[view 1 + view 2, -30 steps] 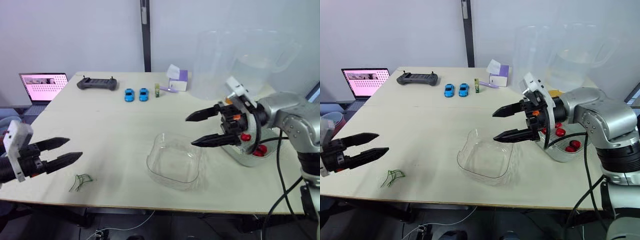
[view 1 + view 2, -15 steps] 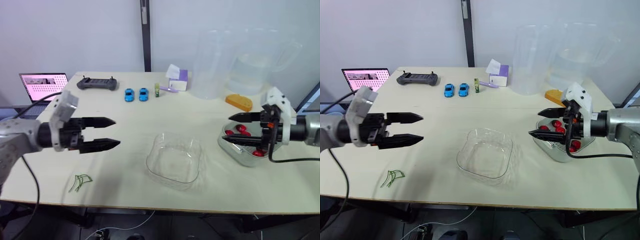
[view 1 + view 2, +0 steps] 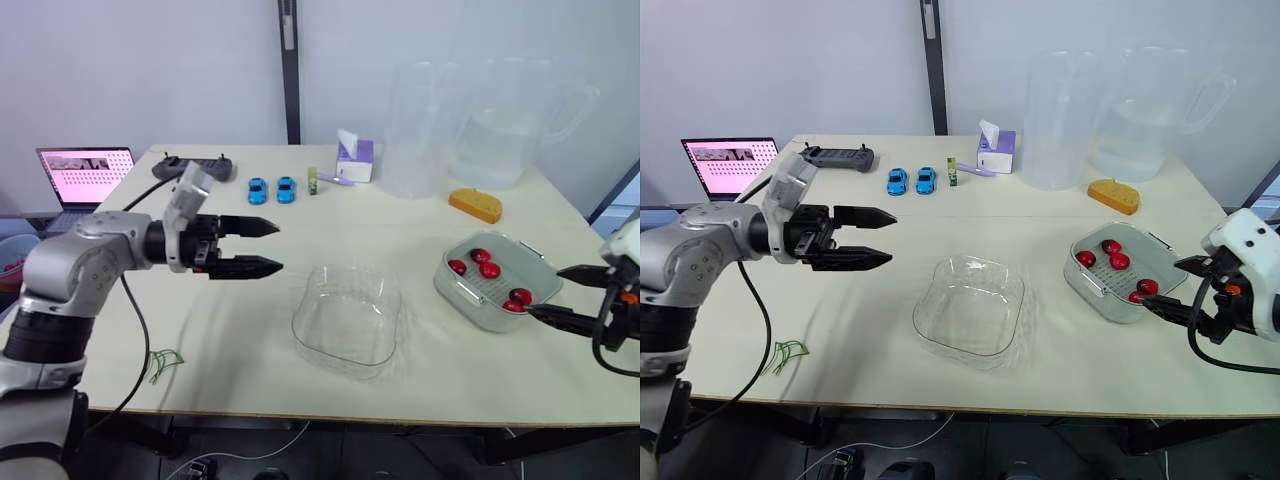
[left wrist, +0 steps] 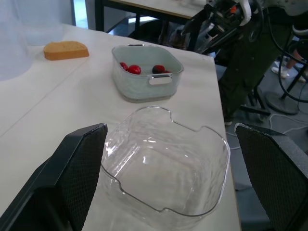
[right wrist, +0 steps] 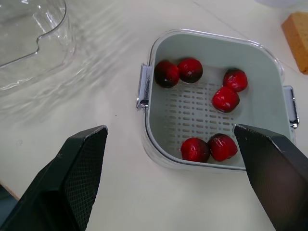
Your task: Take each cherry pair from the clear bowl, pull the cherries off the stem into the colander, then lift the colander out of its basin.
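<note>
table (image 3: 890, 300): pale top, carries the clear bowl near its front edge
clear jug (image 3: 1145, 115): far behind the clear bowl, toward the robot's right
clear bowl (image 3: 970, 310): landmark, sits upright on the table between the two grippers
colander (image 5: 262, 110): nested in its basin (image 5: 153, 147), well to the right of the clear bowl, apart from it
left gripper (image 3: 890, 238): above the table left of the clear bowl, fingers pointing toward it, spread wide, holding nothing
right gripper (image 3: 1160, 284): right of the clear bowl, just past the colander's near corner, fingers spread wide, holding nothing
sponge (image 3: 1113, 195): behind and right of the clear bowl, beyond the colander
cherries (image 5: 225, 99): six red ones, all on the colander's perforated floor
stems (image 3: 788, 352): green, loose on the table, well left of the clear bowl
</note>
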Controlling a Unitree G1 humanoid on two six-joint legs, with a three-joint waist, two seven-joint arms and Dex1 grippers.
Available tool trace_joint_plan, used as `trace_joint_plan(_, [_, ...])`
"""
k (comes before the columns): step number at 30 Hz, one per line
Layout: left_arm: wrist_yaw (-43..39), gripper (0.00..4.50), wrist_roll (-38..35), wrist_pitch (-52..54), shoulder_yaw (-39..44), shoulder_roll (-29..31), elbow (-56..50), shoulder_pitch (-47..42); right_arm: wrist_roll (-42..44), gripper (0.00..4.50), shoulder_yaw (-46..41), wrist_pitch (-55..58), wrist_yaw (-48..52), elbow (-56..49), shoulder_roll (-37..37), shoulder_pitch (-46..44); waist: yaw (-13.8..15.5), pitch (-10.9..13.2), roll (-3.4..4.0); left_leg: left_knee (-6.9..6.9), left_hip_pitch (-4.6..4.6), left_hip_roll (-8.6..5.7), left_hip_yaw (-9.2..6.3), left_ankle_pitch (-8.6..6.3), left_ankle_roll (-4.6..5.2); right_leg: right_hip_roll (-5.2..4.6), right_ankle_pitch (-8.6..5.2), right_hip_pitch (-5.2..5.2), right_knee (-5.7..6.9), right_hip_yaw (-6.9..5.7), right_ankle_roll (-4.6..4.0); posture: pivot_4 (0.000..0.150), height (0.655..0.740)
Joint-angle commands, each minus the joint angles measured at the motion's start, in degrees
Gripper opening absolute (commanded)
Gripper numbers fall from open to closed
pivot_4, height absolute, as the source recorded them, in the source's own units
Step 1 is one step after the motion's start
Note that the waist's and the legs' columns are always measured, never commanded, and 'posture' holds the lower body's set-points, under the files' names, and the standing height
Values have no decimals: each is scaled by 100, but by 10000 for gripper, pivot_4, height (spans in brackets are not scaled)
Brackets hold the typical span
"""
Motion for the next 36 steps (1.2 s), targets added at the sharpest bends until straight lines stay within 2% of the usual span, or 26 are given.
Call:
trace_joint_plan(1, [-32,44584,42,-52,145,50,-256,6,-77,45000,451,-283,-36,-88,-487,-277,0,0,0,1,0,0,0,0,0,0,0,1,0,0,0,1500,7400])
trace_joint_plan(6, [103,44584,31,-25,352,159,-666,416,122,45000,2090,-299,-297,51,-969,-1564,-75,0,0,-2,0,9,-9,0,-1,-1,0,3,-3,-3,0,1500,7400])
trace_joint_plan(9, [248,44584,-81,57,500,167,-940,671,222,45000,3045,313,-517,225,-928,-2649,-115,1,1,-2,0,11,-14,0,-1,-4,0,4,-10,-3,0,1500,7400])
trace_joint_plan(12, [594,44584,-174,136,690,123,-1393,1061,74,45000,4501,1551,-759,754,-387,-4315,-134,1,1,-4,-2,11,-24,0,-1,-5,0,3,-14,-2,0,1500,7400])
trace_joint_plan(14, [867,44584,-262,219,820,74,-1676,1273,-129,45000,5175,2033,-972,1153,17,-5043,-128,1,2,-6,-1,10,-29,0,-1,-7,0,2,-17,1,0,1500,7400])
trace_joint_plan(21, [1375,44584,-419,334,1092,108,-2184,1703,-461,45000,6195,2410,-1176,1634,326,-5622,-54,1,1,-8,-17,2,-32,1,-2,-15,0,-18,-12,4,1,1500,7400])
trace_joint_plan(24, [1443,45000,-408,328,1132,136,-2218,1734,-564,36678,6258,2414,-1279,1743,406,-5625,-73,1,2,-5,-17,2,-32,1,-2,-14,2,-18,-11,3,3,1500,7400])
trace_joint_plan(29, [1491,45000,-472,388,1153,166,-2244,1712,-587,14429,6223,2413,-1265,1775,399,-5582,-102,1,2,-7,-15,3,-31,2,-3,-12,2,-19,-9,3,3,1500,7400])
trace_joint_plan(36, [1474,45000,-420,372,1050,169,-2159,1570,-611,14429,6107,2499,-1339,1848,398,-5536,-99,1,2,-7,-15,3,-31,2,-3,-12,2,-19,-9,3,3,1500,7400])
